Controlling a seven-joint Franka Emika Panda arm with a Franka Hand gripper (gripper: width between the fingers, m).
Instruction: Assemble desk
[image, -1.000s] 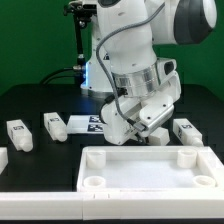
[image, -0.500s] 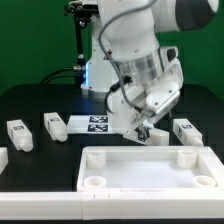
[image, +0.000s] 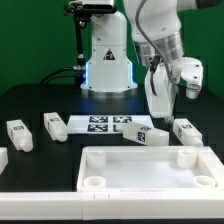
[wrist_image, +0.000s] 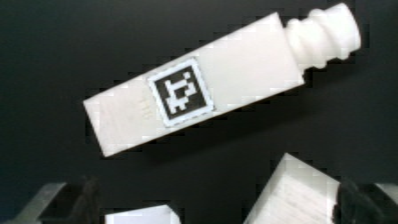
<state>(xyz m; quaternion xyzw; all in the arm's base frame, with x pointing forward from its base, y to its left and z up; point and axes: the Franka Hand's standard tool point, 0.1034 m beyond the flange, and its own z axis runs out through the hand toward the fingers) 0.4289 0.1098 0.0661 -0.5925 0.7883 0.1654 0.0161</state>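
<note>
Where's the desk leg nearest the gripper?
Exterior view: the leg lies at the marker board's end on the exterior view's right, just behind the desk panel's rim.

Four legs (image: 145, 134); one desk panel (image: 140, 173); one marker board (image: 100, 124).

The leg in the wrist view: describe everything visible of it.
The leg is a blocky white bar, plastic by its look, with a square black-and-white tag on its upper face and a ribbed round peg at one end. It lies flat on the black table, ungripped. In the exterior view it sits close behind the desk panel's far rim; whether they touch is unclear.
</note>
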